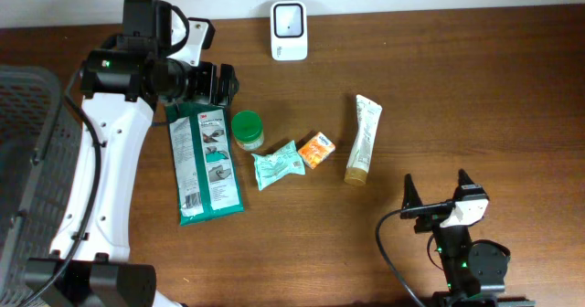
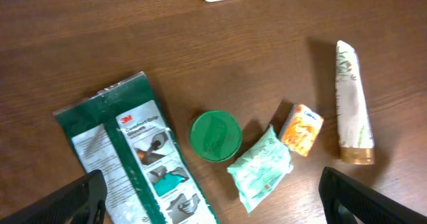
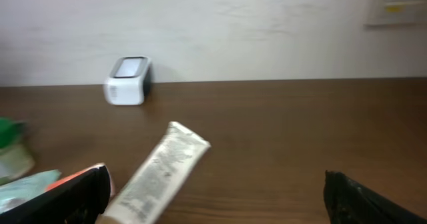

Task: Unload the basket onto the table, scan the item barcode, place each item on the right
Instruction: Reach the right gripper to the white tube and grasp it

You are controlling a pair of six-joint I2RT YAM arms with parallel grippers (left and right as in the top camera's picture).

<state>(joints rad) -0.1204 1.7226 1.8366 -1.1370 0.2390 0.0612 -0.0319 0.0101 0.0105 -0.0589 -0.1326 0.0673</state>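
Left of the white scanner (image 1: 290,30), the left gripper (image 1: 218,84) hangs with jaws spread, gripping nothing. The green 3M packet (image 1: 207,161) lies flat just beyond it, farther from the scanner. Well away from the scanner, the right gripper (image 1: 437,185) also stands spread and empty.

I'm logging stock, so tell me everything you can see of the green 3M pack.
The green 3M pack is a flat, glossy plastic pouch, dark green, with a white printed panel carrying a red 3M logo, text and product pictures. It lies face up on the wooden table, slightly slanted. The green-lidded jar stands beside its upper right edge, with a narrow gap between them. Nothing grips it.
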